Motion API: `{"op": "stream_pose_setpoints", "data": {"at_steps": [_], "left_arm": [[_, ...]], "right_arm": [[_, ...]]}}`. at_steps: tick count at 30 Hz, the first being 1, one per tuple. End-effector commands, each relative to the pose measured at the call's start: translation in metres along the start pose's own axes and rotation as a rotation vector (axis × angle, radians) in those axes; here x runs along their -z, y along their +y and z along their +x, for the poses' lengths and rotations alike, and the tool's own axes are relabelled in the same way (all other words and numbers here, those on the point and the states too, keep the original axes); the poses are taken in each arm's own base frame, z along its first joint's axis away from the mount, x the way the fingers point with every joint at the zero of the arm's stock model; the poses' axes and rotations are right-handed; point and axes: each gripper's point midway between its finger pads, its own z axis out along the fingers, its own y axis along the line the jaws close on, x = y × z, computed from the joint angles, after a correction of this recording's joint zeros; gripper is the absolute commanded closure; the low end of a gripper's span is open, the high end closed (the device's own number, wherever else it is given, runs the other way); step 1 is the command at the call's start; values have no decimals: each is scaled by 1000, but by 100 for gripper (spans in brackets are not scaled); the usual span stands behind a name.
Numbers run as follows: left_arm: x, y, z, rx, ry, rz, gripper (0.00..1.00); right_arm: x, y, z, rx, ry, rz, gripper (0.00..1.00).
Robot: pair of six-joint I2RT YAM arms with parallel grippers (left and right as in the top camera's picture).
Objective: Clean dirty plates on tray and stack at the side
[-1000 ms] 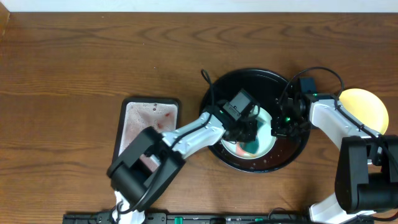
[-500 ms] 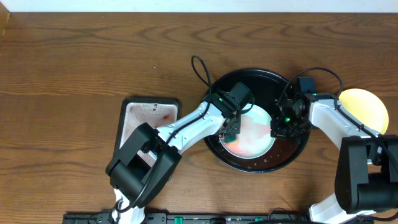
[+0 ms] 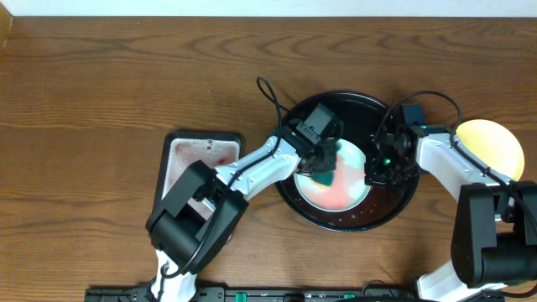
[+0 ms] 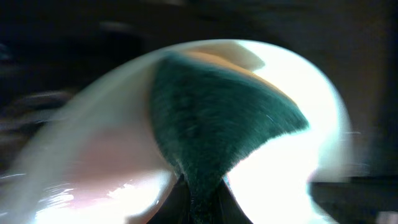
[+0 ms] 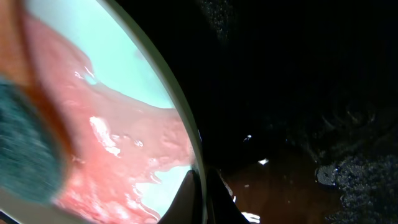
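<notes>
1. Mint plate [image 3: 346, 191] is lying inside the black tray [image 3: 362, 99], right of centre on the table [image 3: 101, 84]. A yellow plate [image 3: 491, 143] is sitting on the wood just right of that tray.
2. We are watching the left gripper [image 3: 323, 172], clamped on the green sponge [image 3: 324, 179]. It has been sweeping from the plate's near middle out to its left edge, and is now working back near the centre.
3. The right gripper [image 3: 375, 174] is staying put, pinching the plate's right rim to steady it.
4. We are judging the scrub as midway, because the red sauce is spreading into a thin pink film and has not gone.
5. The sponge is looking fibrous and soft, and the plate smooth, shallow and wet. The tray is showing a glossy black surface, a raised rim and brownish wet patches. A small white tray [image 3: 197, 159] at the left is carrying red stains.
</notes>
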Motion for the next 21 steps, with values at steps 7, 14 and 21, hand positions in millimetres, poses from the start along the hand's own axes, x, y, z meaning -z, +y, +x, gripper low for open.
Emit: {"op": "stream_pose_setpoints", "data": {"at_steps": [7,14,21], "left_arm": [[-33,-27,46,143,152,88,92],[-57,2,64,145,214,2,93],[-27,79,39,70,82,-369,93]], "right_arm": [[-9,-15,7,64,28,133,99],[-9,-15,8,64,31,134,99],[-9,-15,8,63,32,135,99]]}}
